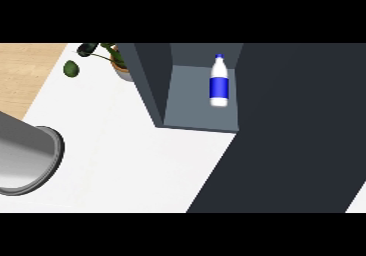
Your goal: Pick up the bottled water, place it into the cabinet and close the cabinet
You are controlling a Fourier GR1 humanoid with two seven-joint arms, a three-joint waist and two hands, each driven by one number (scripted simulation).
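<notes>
The water bottle (219, 85) is white with a blue label and a blue cap. It stands inside the dark grey cabinet (197, 114), on the shelf near the right side of the opening. The cabinet's dark door (289, 130) is swung open and stretches from the opening down to the lower right of the view. Neither hand shows. A thick grey cylinder (23, 157), which looks like my left forearm, comes in from the left edge over the counter, well apart from the cabinet.
A potted plant (105, 57) stands just left of the cabinet at the back. The white counter (134, 160) lies between the grey cylinder and the open door. Wooden floor (20, 70) shows beyond the counter's left edge.
</notes>
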